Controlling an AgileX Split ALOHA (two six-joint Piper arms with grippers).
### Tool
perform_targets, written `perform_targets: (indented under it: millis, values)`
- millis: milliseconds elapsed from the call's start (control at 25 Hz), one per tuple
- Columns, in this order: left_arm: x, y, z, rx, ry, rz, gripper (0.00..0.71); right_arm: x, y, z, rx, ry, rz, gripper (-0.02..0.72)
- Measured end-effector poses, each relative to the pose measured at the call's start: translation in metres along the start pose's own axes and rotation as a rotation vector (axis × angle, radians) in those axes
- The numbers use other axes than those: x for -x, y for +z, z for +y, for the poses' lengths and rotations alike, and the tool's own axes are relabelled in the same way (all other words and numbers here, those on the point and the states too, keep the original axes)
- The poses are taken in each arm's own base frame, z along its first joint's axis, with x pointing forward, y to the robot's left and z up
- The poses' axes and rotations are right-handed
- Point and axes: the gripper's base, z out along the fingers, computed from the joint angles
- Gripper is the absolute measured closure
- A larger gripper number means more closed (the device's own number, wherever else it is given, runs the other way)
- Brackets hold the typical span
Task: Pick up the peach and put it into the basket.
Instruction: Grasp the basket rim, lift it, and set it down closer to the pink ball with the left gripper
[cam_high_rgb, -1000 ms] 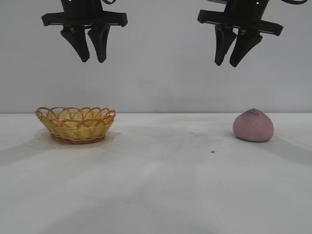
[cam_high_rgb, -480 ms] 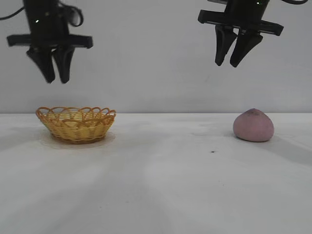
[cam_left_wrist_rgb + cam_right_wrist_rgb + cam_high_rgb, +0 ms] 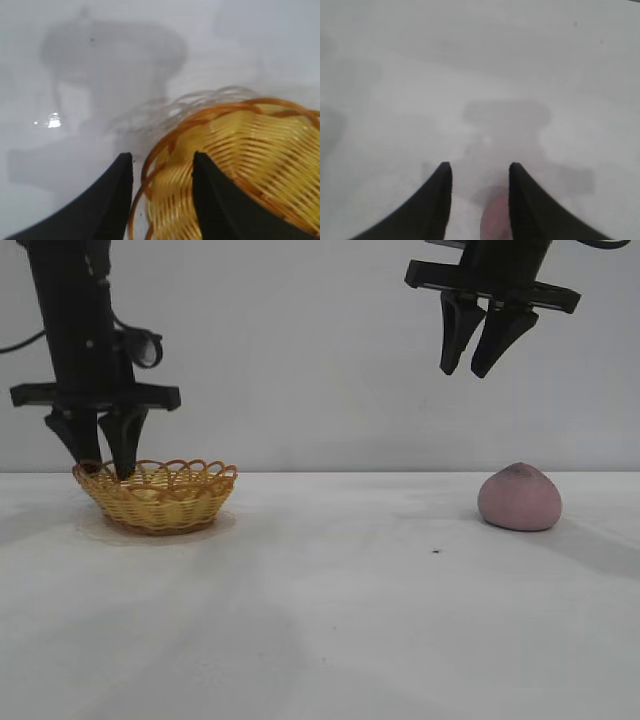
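Note:
The mauve-pink peach [image 3: 519,497] sits on the white table at the right; a part of it shows in the right wrist view [image 3: 495,220]. The yellow wicker basket [image 3: 157,493] stands at the left and shows in the left wrist view [image 3: 240,165]. My left gripper [image 3: 100,468] is open and low, its fingers straddling the basket's left rim, one inside and one outside [image 3: 161,162]. My right gripper [image 3: 462,370] is open and empty, high above the table, a little left of the peach [image 3: 479,170].
The white table [image 3: 330,600] stretches between basket and peach, with a small dark speck [image 3: 437,550] near the peach. A plain grey wall stands behind.
My left arm has moved left and come down from high above to the basket's left rim. The right arm, peach and basket have not moved.

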Motion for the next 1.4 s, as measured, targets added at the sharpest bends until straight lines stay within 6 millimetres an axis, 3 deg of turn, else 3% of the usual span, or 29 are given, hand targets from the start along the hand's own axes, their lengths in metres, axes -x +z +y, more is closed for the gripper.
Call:
perform_targets:
  millis: [120, 280, 320, 360, 520, 720, 960, 1120, 1160, 1240, 1400]
  values:
    - [0.002, -0.001, -0.002, -0.020, -0.017, -0.015, 0.655, 0.000, 0.000, 0.000, 0.000, 0.000, 0.004, 0.486]
    - [0.002, -0.010, -0.007, -0.089, -0.096, -0.031, 0.641, 0.000, 0.000, 0.000, 0.000, 0.000, 0.003, 0.486]
    - [0.001, -0.014, -0.010, -0.116, -0.121, -0.044, 0.710, 0.000, 0.000, 0.000, 0.000, 0.000, 0.003, 0.486]
    - [-0.001, -0.021, -0.012, -0.150, -0.154, -0.069, 0.710, 0.000, 0.000, 0.000, 0.000, 0.000, 0.003, 0.486]
    - [-0.035, -0.042, -0.035, -0.338, -0.272, -0.140, 0.710, -0.001, 0.000, 0.000, -0.001, -0.002, 0.010, 0.486]
    - [-0.091, -0.042, -0.063, -0.563, -0.427, -0.167, 0.710, -0.001, 0.000, 0.000, -0.001, -0.002, 0.008, 0.486]
    - [-0.126, -0.020, -0.062, -0.508, -0.543, -0.134, 0.710, -0.001, 0.000, 0.000, -0.001, -0.003, 0.008, 0.486]
    - [-0.129, -0.018, -0.062, -0.467, -0.561, -0.152, 0.710, -0.001, 0.000, 0.000, -0.001, -0.005, 0.008, 0.486]
    - [-0.128, -0.017, -0.062, -0.459, -0.562, -0.158, 0.641, -0.001, 0.000, 0.000, -0.001, -0.005, 0.006, 0.486]
    - [-0.128, -0.017, -0.061, -0.451, -0.566, -0.163, 0.641, -0.001, 0.000, 0.000, -0.001, -0.007, 0.007, 0.486]
    - [-0.128, -0.017, -0.061, -0.451, -0.567, -0.164, 0.485, 0.000, 0.000, 0.000, 0.002, -0.005, 0.004, 0.486]
